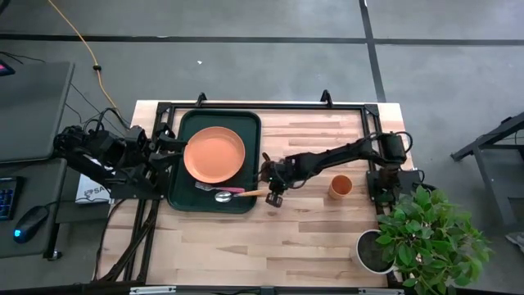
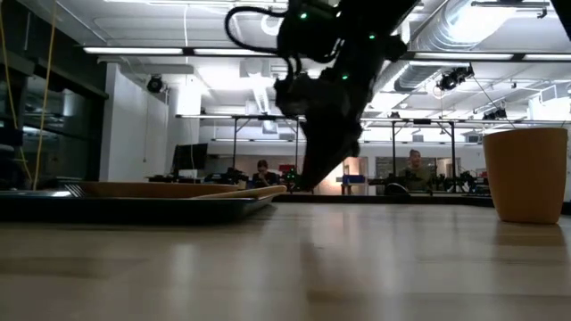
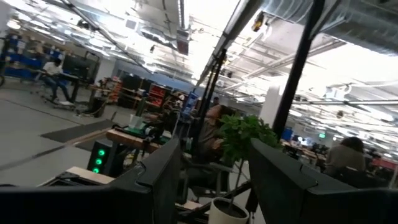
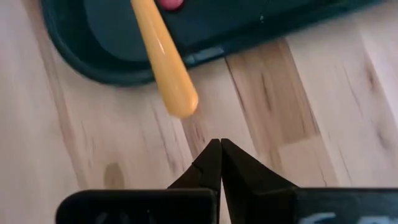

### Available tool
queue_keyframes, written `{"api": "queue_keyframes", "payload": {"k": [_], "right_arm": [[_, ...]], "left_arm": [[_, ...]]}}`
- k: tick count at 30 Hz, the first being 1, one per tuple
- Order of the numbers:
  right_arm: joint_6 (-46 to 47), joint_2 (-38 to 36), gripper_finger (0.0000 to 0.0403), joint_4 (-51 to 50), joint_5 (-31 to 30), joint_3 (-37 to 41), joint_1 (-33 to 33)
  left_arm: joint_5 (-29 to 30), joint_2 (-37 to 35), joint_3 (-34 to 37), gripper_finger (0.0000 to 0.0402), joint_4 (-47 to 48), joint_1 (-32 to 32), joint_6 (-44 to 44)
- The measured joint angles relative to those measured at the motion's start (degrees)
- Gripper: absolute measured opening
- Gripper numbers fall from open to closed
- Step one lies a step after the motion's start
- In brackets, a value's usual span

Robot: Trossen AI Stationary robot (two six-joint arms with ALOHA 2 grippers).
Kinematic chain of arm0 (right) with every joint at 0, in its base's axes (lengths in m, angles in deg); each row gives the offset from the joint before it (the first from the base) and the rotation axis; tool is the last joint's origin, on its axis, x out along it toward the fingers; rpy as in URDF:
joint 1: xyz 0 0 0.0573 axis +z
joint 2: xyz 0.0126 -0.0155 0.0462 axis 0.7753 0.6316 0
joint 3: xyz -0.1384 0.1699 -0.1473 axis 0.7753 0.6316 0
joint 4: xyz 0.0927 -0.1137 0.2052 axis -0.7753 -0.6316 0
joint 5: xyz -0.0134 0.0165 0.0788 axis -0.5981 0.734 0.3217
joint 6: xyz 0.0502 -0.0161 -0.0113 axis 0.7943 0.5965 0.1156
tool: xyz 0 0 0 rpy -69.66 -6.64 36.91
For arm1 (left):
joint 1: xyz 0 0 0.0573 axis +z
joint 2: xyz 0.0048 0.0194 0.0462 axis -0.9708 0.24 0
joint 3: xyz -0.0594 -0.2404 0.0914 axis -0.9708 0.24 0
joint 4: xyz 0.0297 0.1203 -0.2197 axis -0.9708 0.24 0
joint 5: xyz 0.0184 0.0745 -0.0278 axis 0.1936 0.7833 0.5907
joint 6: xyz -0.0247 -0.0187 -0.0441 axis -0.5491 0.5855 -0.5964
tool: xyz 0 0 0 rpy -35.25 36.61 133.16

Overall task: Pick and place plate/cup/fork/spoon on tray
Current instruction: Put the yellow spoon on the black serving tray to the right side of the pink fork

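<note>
The dark green tray lies at the table's far left and holds the orange plate. The pink-handled fork and the spoon lie along the tray's near side. The spoon's orange handle rests on the tray's right rim and sticks out over the wood. My right gripper is shut and empty, just right of the handle's free end, low over the table. The orange cup stands upright on the table, right of that gripper. My left gripper is open and waits at the tray's left edge.
A grey pot with a green plant stands at the table's near right corner. Bare wood lies between the tray and the cup and along the near edge. In the low view, people sit in the room behind the table.
</note>
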Motion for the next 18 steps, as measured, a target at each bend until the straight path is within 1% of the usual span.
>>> {"api": "queue_keyframes", "payload": {"k": [4, 6, 14, 18], "right_arm": [[-3.03, 1.42, 0.0, 0.05, -0.51, -3.17, 0.0], [-3.83, 2.37, 0.0, -0.26, -0.54, -3.46, -0.29], [-3.21, 4.15, 0.0, -1.68, 0.38, -3.75, -0.56], [-2.37, 4.13, 0.0, 0.84, 2.36, -3.75, 0.29]], "left_arm": [[1.93, 0.0, 0.0, 0.0172, 0.0, 0.0, 0.0], [2.41, 0.04, 0.0, 0.0172, -0.07, 0.0, 0.0], [2.41, 0.04, 0.02, 0.0172, -0.13, 0.0, -0.02], [2.39, 0.04, 0.02, 0.0172, -0.12, 0.0, -0.02]]}}
